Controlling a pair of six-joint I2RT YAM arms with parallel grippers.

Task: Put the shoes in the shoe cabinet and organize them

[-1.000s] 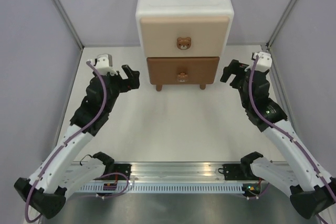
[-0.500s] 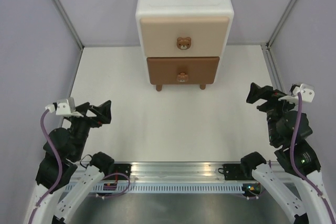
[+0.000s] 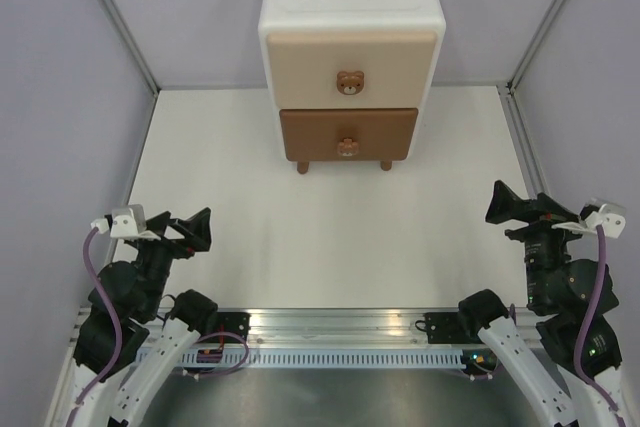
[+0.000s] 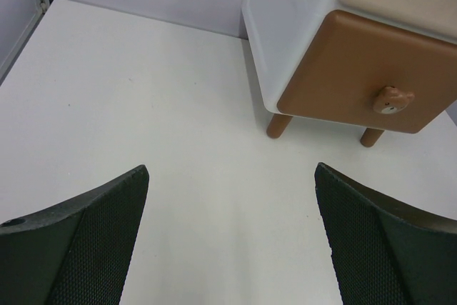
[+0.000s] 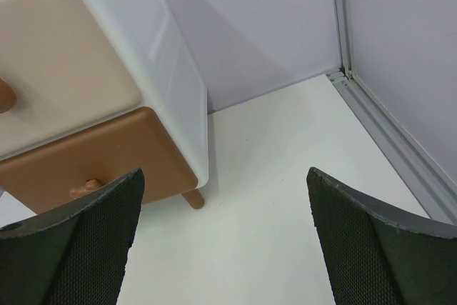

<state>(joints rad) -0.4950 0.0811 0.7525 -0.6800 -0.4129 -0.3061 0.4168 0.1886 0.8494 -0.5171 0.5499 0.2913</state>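
Observation:
The white shoe cabinet (image 3: 350, 22) stands at the back middle of the table, with its beige upper drawer (image 3: 350, 65) and brown lower drawer (image 3: 347, 133) both shut. No shoes show in any view. My left gripper (image 3: 195, 228) is open and empty near the front left, far from the cabinet. My right gripper (image 3: 506, 205) is open and empty near the front right. The left wrist view shows the cabinet (image 4: 285, 41) ahead to the right of its gripper (image 4: 230, 176). The right wrist view shows the cabinet (image 5: 175, 83) ahead to the left of its gripper (image 5: 223, 176).
Grey-lilac walls enclose the white table (image 3: 330, 237) at the left, back and right, with metal posts in the back corners (image 3: 152, 87). An aluminium rail (image 3: 340, 332) with the arm bases runs along the near edge. The cabinet stands on short brown legs (image 4: 278, 124).
Both arms have drawn back from beside the cabinet to the near corners of the table, grippers staying open and empty. The cabinet has not moved.

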